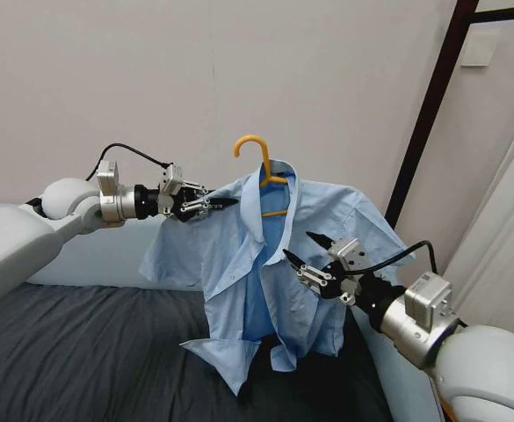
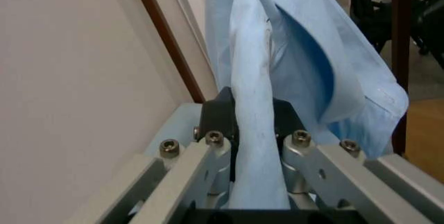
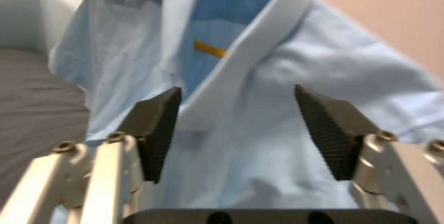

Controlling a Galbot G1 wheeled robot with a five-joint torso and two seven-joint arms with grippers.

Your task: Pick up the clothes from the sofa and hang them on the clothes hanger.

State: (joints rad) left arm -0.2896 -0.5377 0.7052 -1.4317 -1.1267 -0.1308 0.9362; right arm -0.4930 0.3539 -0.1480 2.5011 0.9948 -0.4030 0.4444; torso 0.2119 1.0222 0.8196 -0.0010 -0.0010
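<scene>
A light blue shirt (image 1: 265,264) hangs on a yellow hanger (image 1: 258,151) held up in the air above the sofa. My left gripper (image 1: 217,204) is shut on the shirt's shoulder, and the left wrist view shows the blue shirt fabric (image 2: 253,130) pinched between its black pads. My right gripper (image 1: 302,248) is open at the shirt's front, low on the right. In the right wrist view its pads (image 3: 161,125) stand wide apart on either side of the shirt's front placket (image 3: 236,109), and the hanger's yellow bar (image 3: 208,50) shows inside the collar.
A dark grey sofa seat (image 1: 72,352) with a pale blue back (image 1: 107,255) lies below the shirt. A plain wall is behind. A dark brown post (image 1: 428,114) slants up at the right, with a pale curtain (image 1: 503,246) beside it.
</scene>
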